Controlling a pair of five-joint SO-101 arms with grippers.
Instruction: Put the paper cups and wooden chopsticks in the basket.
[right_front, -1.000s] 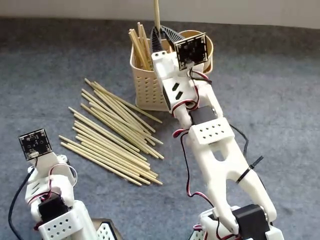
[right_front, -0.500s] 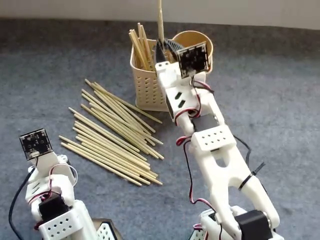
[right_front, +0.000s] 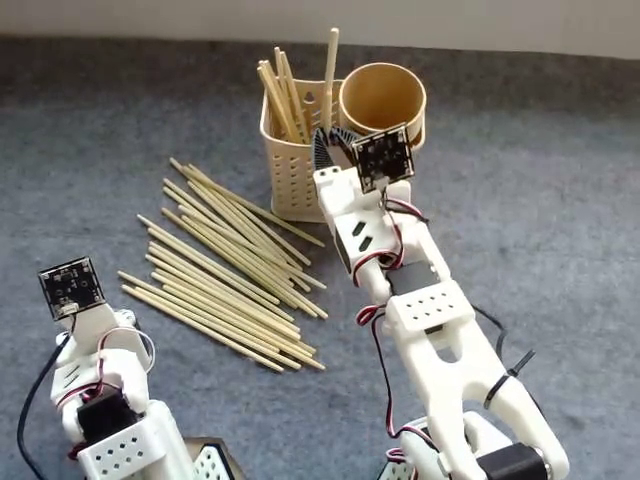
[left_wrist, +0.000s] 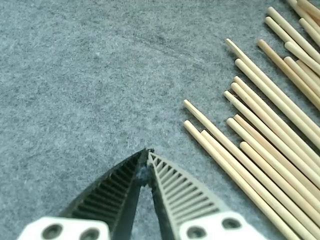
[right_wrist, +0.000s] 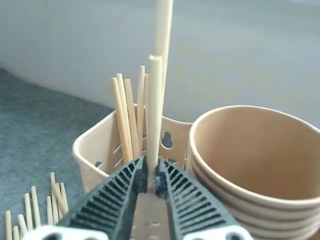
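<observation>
At basket's (right_front: 290, 180) 6 o'clock rim, right end effector (right_wrist: 151, 165) has pulled back, clamping two upright chopsticks (right_wrist: 154, 110) beside the cups (right_front: 383, 100). Left end effector (left_wrist: 148, 152), closed, sits at pile's (right_front: 225, 265) 7 o'clock; worktop (right_front: 560, 200) open at 9.

Grey felt-like mat (right_front: 560, 200) spread from edge to edge of the high view — fuzzy, short nap, even in tone, lying flat. Looks mottled up close in the left wrist view, lighter and darker fibres mixed. Along the far side, a pale plain wall (right_front: 150, 18) — meets the mat in a straight line, rises smooth and blank in the right wrist view
</observation>
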